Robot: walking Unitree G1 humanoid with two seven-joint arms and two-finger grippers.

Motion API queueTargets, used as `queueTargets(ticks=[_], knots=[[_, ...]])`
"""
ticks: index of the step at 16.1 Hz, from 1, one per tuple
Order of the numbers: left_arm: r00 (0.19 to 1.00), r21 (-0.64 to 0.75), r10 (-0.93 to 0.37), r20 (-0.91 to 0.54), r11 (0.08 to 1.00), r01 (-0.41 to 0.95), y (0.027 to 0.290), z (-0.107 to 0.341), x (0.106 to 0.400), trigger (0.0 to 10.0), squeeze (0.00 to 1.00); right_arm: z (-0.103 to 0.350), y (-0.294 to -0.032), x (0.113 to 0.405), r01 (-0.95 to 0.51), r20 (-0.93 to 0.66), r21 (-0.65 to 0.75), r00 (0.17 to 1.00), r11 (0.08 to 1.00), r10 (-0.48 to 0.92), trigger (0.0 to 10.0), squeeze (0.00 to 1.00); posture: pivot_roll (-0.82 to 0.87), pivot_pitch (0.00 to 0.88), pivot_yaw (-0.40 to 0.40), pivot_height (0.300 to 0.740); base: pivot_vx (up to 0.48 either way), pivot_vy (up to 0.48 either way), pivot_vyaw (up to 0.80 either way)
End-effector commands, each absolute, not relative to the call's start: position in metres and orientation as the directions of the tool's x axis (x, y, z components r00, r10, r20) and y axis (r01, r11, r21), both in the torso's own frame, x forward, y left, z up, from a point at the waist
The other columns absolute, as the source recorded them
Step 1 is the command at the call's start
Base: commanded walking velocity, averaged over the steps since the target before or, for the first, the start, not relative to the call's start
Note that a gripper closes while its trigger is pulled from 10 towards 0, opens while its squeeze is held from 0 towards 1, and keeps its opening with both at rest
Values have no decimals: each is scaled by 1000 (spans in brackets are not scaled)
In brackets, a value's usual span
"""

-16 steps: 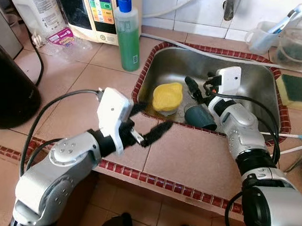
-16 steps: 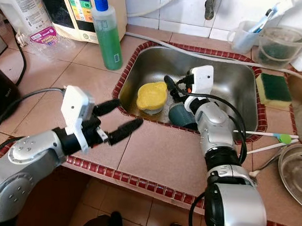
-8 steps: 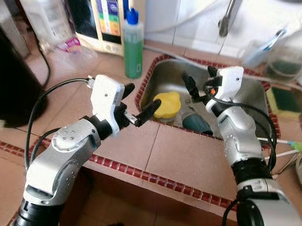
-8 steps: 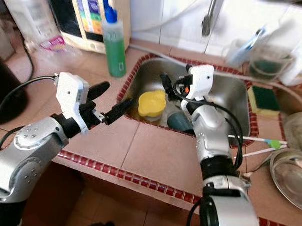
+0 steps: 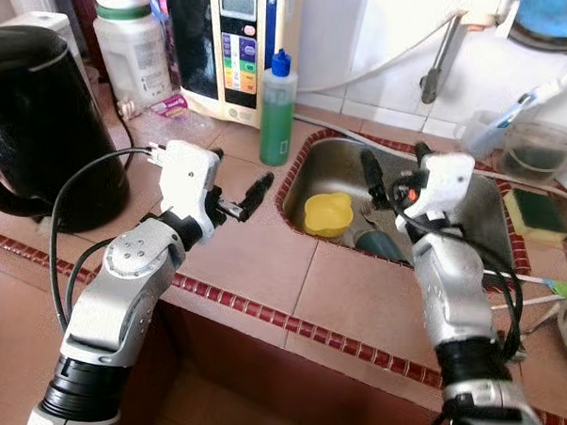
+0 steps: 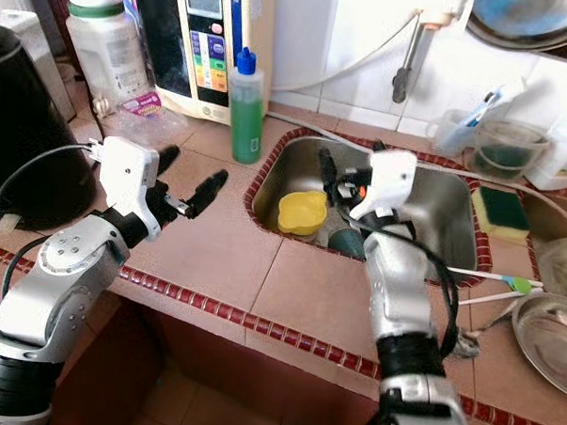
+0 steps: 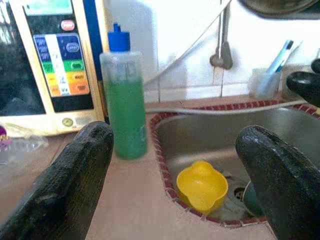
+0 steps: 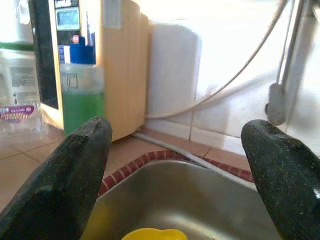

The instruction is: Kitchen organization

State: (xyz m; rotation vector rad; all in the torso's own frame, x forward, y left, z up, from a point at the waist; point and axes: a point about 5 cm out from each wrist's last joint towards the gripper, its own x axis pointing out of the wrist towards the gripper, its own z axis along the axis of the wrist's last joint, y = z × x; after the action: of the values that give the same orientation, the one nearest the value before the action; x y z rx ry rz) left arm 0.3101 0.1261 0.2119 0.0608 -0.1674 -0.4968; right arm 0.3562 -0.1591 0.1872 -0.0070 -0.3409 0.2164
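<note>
mostly tiled counter [image 5: 355,300], steel sink [image 5: 472,197]

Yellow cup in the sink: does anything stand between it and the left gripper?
Nothing visible does. The open left gripper hovers over the counter, and the left wrist view looks between its fingers straight at the yellow cup; the green bottle stands off to one side.

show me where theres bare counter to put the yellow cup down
The widest bare tiles lie between the sink front rim and the red counter edge, between the two arms. A smaller patch sits between the green bottle and the black kettle. Right of the sink is crowded: sponge, toothbrush, metal bowl.
</note>
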Motion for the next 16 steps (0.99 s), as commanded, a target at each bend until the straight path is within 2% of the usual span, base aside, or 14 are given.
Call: queueTargets(ticks=[1,5,8,11,13,15,16], knots=[[866,96,-478,146,878,468,126,209,311,10000,0,193,-163,354,-188,354,-19,917,982,183,10000,0,-100,9,29,740,0,0,0],[856,49,-480,192,876,480,121,202,310,10000,0,180,-152,337,-212,334,8,922,977,197,10000,0,-115,2,32,740,0,0,0],[859,54,-464,215,884,464,124,201,310,10000,0,178,-152,328,-167,344,1,926,986,156,10000,0,-123,0,27,740,0,0,0],[895,-12,-385,223,917,398,129,194,311,10000,0,176,-155,322,-106,349,-55,930,993,119,10000,0,-134,0,25,740,0,0,0],[894,80,-379,239,925,371,132,189,309,10000,0,173,-159,318,-92,343,-75,933,993,112,10000,0,-134,0,26,740,0,0,0],[904,20,-327,276,942,334,137,186,307,10000,0,169,-164,316,-76,332,-88,938,993,101,10000,0,-134,0,27,740,0,0,0],[897,50,-336,287,941,336,136,183,304,10000,0,168,-165,315,-73,328,-95,939,993,100,10000,0,-132,0,25,740,0,0,0]])
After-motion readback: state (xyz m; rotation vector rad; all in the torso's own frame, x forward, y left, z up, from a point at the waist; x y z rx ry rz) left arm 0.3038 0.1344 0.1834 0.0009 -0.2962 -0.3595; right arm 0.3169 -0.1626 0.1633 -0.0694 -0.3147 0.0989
